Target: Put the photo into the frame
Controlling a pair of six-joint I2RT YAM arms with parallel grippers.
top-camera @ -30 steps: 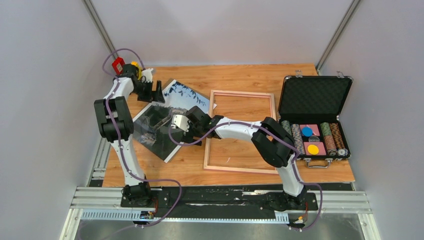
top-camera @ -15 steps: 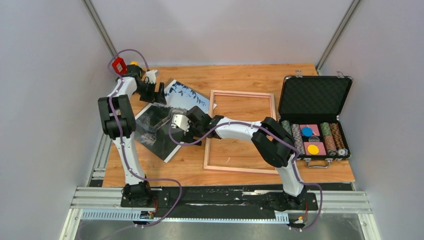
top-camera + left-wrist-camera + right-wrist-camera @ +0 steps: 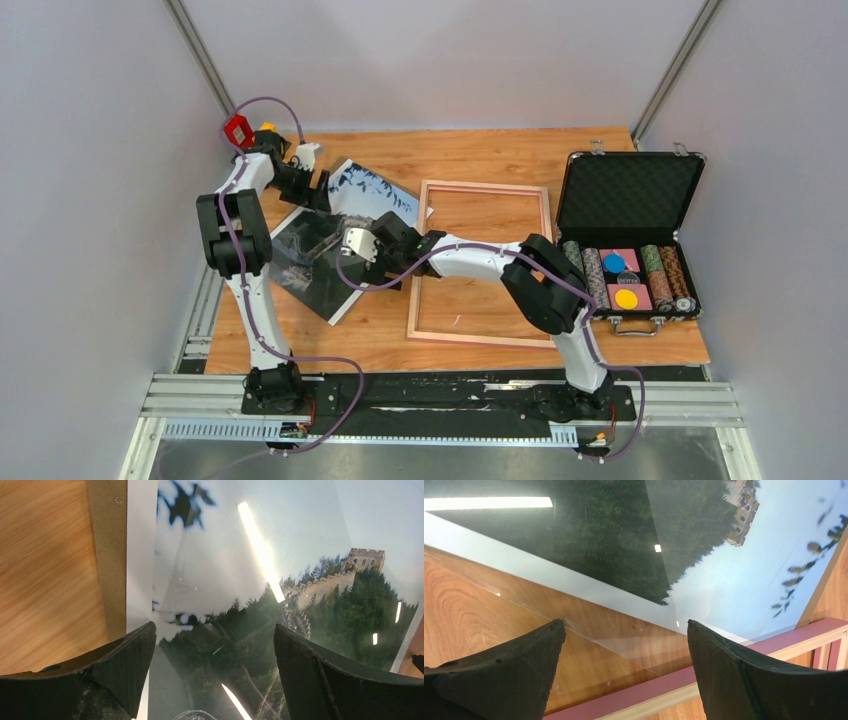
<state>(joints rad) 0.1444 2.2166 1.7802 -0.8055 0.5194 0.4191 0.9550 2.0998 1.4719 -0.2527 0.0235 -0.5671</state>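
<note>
My left gripper (image 3: 215, 635) has come down a little during the last second. It now hangs over the middle of the photo's far-left edge, above the pale sky and the wall on the hill. Its jaws are spread wide with nothing between them, having eased in only a trace. My right gripper (image 3: 624, 627) has barely moved. It hovers just as wide and just as empty over the photo's near-right edge, with the pink rail of the frame (image 3: 480, 338) just beyond.

The photo lies flat and skewed on the left half of the table, its right corner reaching the frame's left rail but not inside it. A clear sheet (image 3: 619, 635) rests over the print and overhangs its white border. A strip of brown backing board (image 3: 107, 555) shows beside the print's far-left edge.

So nothing is lifted yet. I judge that the change is only positioning: both grippers now bracket the print at opposite ends, ready to take hold. The glossy sheet on top may slip if I pinch carelessly.
</note>
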